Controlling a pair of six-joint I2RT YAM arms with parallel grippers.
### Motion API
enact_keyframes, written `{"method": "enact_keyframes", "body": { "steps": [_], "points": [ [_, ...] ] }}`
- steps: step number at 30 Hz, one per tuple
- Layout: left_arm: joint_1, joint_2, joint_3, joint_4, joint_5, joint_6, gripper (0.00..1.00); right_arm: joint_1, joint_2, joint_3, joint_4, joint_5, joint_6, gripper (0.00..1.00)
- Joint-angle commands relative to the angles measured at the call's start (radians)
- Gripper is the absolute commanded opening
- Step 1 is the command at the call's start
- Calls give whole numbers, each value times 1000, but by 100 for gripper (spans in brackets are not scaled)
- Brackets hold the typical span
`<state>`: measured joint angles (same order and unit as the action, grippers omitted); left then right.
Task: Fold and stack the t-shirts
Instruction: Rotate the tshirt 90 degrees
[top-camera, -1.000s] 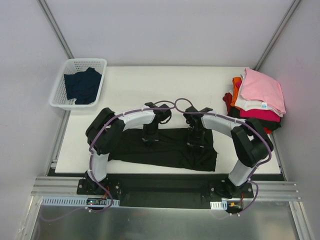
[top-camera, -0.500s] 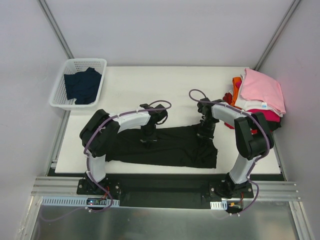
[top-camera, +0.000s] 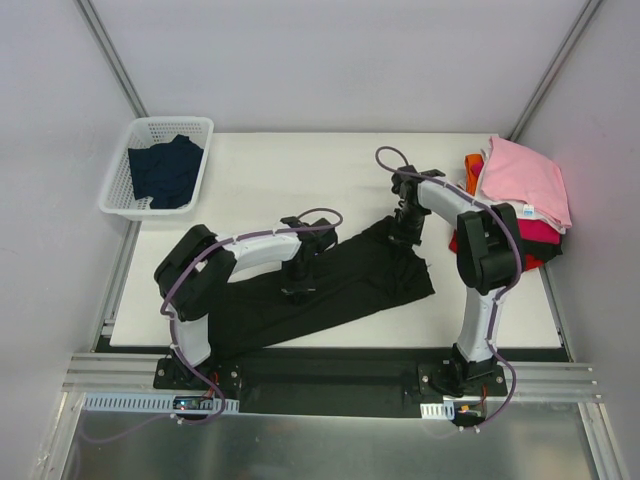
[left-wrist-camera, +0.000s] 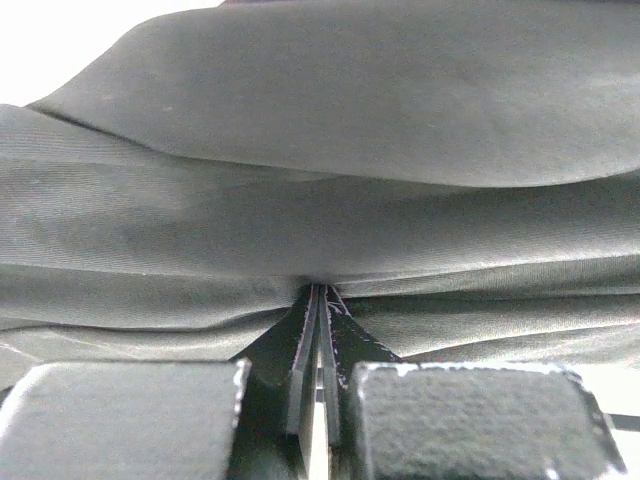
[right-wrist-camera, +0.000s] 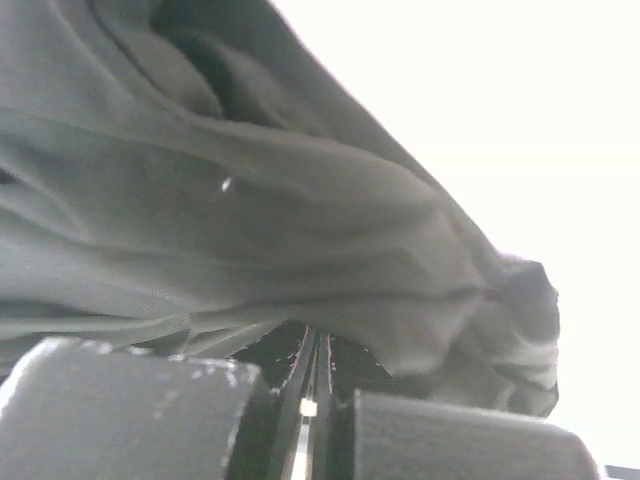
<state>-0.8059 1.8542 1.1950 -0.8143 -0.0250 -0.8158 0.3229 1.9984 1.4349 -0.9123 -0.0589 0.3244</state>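
Black t-shirt (top-camera: 352, 286) lies slanted on the table (top-camera: 300, 170).
Your left gripper (top-camera: 297, 291) and right gripper (top-camera: 403, 233) each pinch it tight; move both together, slowly, so the cloth stays smooth.

The overhead view is evenly, softly lit and sharp, with only faint shadows on the white table (top-camera: 300, 170). Both wrist views burn the background out to plain white (no detail there); the black t-shirt (left-wrist-camera: 350, 200) shows its weave in the left one, while in the right one it is blurred.
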Motion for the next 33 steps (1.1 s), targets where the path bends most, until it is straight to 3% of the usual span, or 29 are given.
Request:
{"method": "enact_keyframes", "body": {
  "steps": [1, 15, 22, 33],
  "points": [
    [-55, 11, -23, -43, 49, -55, 0, -16, 34, 112, -17, 51, -21, 1],
    [-113, 72, 60, -48, 62, -65, 0, -56, 279, 476, -82, 85, -64, 1],
    [-111, 95, 100, -60, 39, -51, 0, -61, 281, 495, -83, 82, -90, 1],
    [-39, 261, 333, -94, 39, -22, 0, -102, 385, 700, -76, -45, -154, 1]
  ]
}}
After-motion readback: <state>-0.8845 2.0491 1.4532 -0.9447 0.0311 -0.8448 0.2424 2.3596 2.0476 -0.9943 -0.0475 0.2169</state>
